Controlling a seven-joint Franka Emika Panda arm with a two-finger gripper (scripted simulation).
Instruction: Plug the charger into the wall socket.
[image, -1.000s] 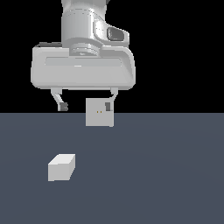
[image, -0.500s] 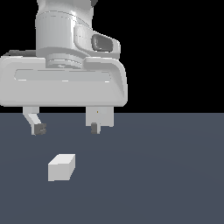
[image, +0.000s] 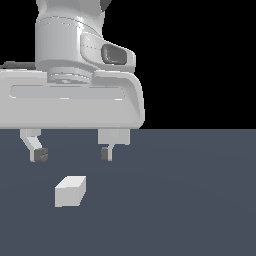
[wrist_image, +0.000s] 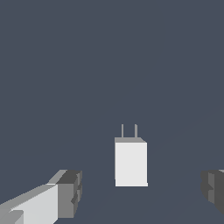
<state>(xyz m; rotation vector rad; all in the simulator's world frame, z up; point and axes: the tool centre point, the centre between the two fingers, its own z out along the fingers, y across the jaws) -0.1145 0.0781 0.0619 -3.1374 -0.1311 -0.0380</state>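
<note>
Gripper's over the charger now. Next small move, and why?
Probably lower straight down around the charger, then close. The gripper is open and empty, with its fingertips above the block, which lies flat on the floor. In the wrist view the charger sits between the fingers. The wall socket is partly in sight behind the gripper.

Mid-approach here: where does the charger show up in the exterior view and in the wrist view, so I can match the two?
Exterior view: the charger lies on the dark floor, low and toward the exterior view's left, below the open gripper, untouched.
Wrist view: the charger is a white block with two thin prongs, between and beyond the fingertips.
Shared landmark: the two dark finger pads flanking the charger in both views.
</note>
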